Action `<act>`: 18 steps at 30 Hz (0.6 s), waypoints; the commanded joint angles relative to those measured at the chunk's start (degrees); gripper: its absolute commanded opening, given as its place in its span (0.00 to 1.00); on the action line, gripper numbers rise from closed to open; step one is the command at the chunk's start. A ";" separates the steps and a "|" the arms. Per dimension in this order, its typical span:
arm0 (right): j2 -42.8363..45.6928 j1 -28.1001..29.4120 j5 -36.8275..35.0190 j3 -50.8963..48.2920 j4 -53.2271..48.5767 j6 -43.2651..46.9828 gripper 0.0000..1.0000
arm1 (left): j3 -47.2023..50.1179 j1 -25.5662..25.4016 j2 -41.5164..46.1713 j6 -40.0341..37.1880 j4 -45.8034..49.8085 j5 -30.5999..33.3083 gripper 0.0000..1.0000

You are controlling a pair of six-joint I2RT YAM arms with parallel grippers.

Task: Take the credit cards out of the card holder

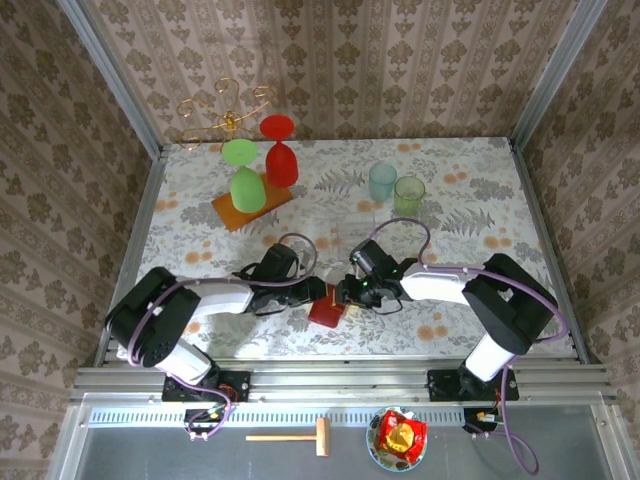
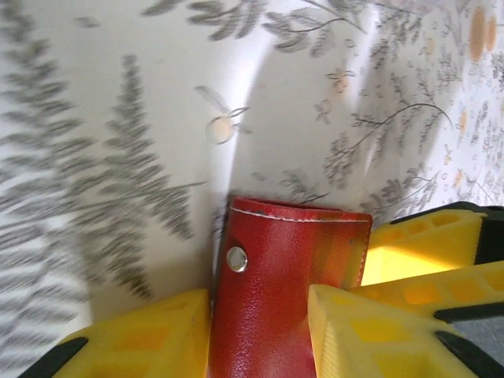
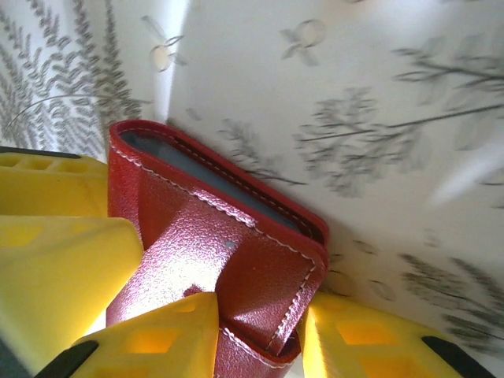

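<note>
The red card holder (image 1: 325,308) sits near the table's front edge, between the two arms. My left gripper (image 1: 308,292) comes at it from the left. In the left wrist view my left gripper (image 2: 256,298) has its yellow fingers (image 2: 150,335) pressed on both sides of the card holder (image 2: 287,268), beside a silver snap stud. My right gripper (image 3: 260,307) is shut on the card holder (image 3: 205,236) at its stitched flap corner. A grey-blue strip (image 3: 213,177) shows inside the fold; I cannot tell whether it is a pocket or a card. The credit cards are hidden.
At the back left an orange board (image 1: 250,208) carries a green glass (image 1: 245,180) and a red glass (image 1: 280,150), with a gold wire rack (image 1: 228,110) behind. Two clear tumblers (image 1: 395,188) stand at the back right. A wooden mallet (image 1: 290,436) and a bowl (image 1: 398,440) lie below the rail.
</note>
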State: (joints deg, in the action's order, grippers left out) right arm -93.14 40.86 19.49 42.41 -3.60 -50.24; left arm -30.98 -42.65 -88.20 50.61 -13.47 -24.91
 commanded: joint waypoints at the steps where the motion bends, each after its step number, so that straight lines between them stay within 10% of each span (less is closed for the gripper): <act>1: 1.87 -1.34 -1.99 -1.40 -1.81 0.36 0.32 | -2.08 -1.15 -2.04 0.29 -1.40 -3.61 0.37; 18: 3.40 -2.19 -7.65 3.55 -12.18 3.92 0.33 | 0.72 -0.24 2.66 2.74 2.35 0.12 0.43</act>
State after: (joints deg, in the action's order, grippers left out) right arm -92.33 38.39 17.50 43.68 -7.70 -48.69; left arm -31.57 -43.18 -88.84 52.58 -14.39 -26.98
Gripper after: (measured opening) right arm 0.326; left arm 0.426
